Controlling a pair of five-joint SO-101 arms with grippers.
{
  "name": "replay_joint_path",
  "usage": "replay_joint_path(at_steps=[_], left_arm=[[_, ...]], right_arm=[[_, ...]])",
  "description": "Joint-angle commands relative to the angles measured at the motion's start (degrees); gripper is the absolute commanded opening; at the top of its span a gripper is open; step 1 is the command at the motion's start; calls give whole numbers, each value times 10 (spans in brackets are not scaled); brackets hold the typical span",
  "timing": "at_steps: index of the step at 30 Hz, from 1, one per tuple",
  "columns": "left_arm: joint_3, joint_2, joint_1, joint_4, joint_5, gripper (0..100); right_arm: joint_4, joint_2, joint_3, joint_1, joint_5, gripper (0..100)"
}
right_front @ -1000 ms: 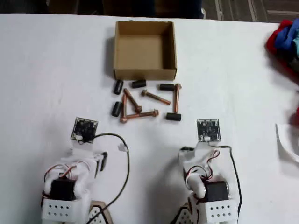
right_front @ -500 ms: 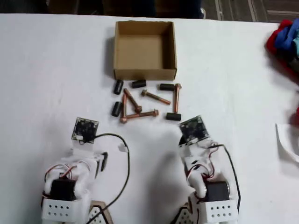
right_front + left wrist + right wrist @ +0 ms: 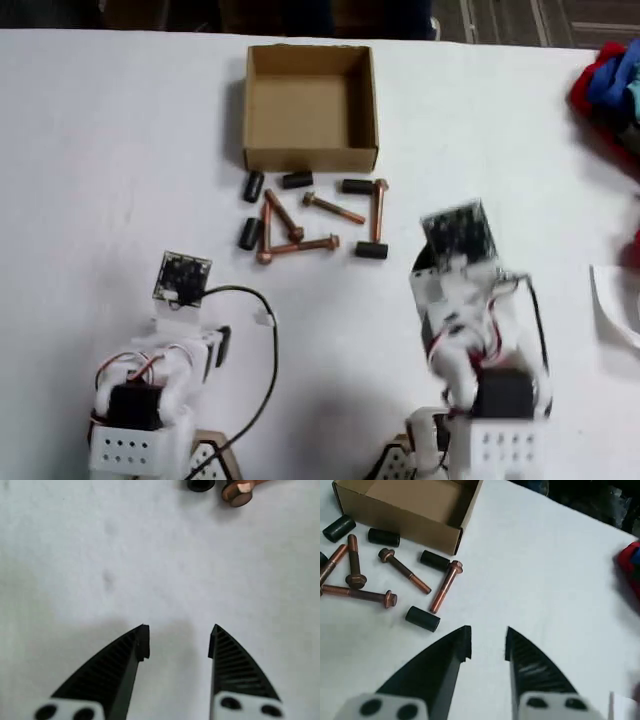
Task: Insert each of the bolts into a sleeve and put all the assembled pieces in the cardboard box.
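Note:
The open cardboard box (image 3: 310,105) stands at the table's far middle, with nothing inside. In front of it lie several copper bolts (image 3: 335,208) and several black sleeves (image 3: 371,250), some of the bolts touching one another. In the right wrist view I see the box (image 3: 405,505), a bolt (image 3: 445,586) and the nearest sleeve (image 3: 422,618). My right gripper (image 3: 486,642) hangs open above bare table, short of that sleeve. The right arm (image 3: 465,310) is raised at the lower right. My left gripper (image 3: 177,640) is open over bare table, with a sleeve (image 3: 201,484) and a bolt head (image 3: 237,491) farther ahead.
A red and blue cloth (image 3: 610,80) lies at the table's far right edge, and a white object (image 3: 615,305) sits below it. A black cable (image 3: 265,330) loops beside the left arm (image 3: 150,380). White table stretches on both sides of the parts.
The right arm has risen and swung forward, toward the parts. The left arm and all bolts and sleeves have stayed put.

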Motion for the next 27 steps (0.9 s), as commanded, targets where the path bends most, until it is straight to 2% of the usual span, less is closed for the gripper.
replay_joint_path(at_steps=[1, 6, 12, 15, 17, 23, 27], left_arm=[[13, -1, 4, 4, -3, 212], [13, -1, 4, 4, -3, 212], [13, -1, 4, 4, -3, 212], [13, -1, 4, 4, -3, 212], [13, -1, 4, 4, -3, 212], [13, -1, 4, 4, -3, 212], [13, -1, 4, 4, -3, 212]], right_arm=[[58, 240, -179, 7, -23, 176], [181, 501, -392, -11, -56, 159], [335, 764, -588, -88, -58, 159], [365, 861, -659, -119, -54, 159], [364, 902, -695, -130, 4, 159], [365, 948, -737, -122, 284, 159], [358, 965, -738, -115, 354, 159]])
